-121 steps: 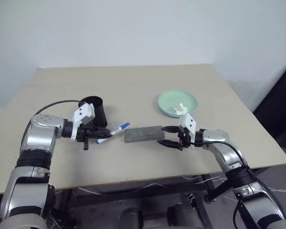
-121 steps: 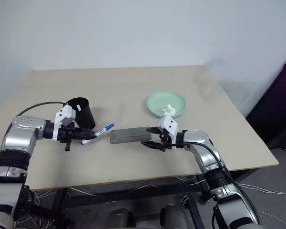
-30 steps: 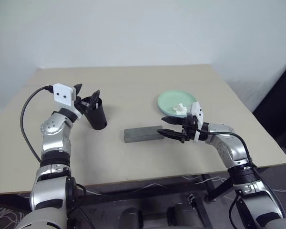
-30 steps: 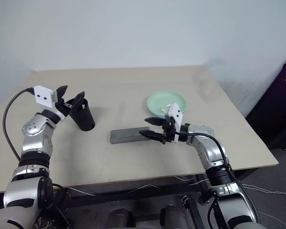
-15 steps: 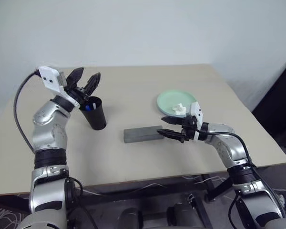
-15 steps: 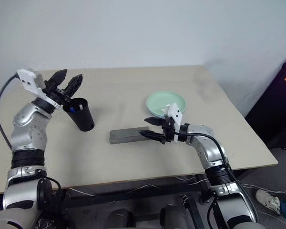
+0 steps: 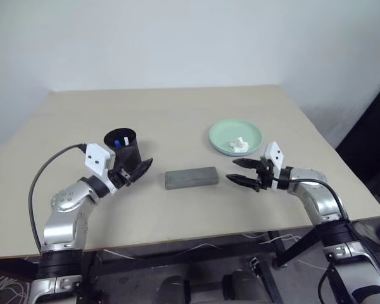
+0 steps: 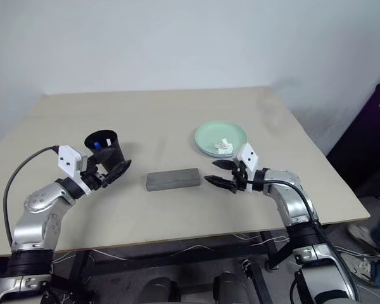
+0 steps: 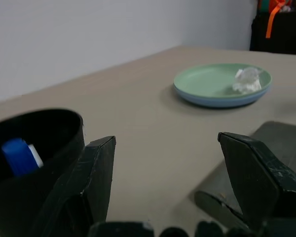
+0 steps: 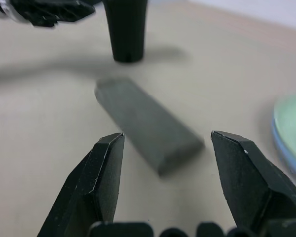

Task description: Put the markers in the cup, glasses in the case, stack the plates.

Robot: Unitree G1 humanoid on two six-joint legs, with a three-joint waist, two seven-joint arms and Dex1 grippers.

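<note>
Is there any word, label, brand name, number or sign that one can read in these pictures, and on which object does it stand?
None: no readable text on anything.
The cup is plain black; the marker inside it shows a blue cap and no print.
The case is plain grey.
The plates and the white lump on them carry no mark.
The table is bare of any writing.

Black cup (image 7: 128, 151), a blue marker cap (image 9: 18, 156) and white barrel inside. Grey case (image 7: 190, 178) on a plain beige table (image 7: 177, 114). Plates (image 7: 235, 137) — mint green over light blue — carrying a small white lump (image 7: 239, 144). Gripper fingers (image 10: 104, 175) — black.
</note>
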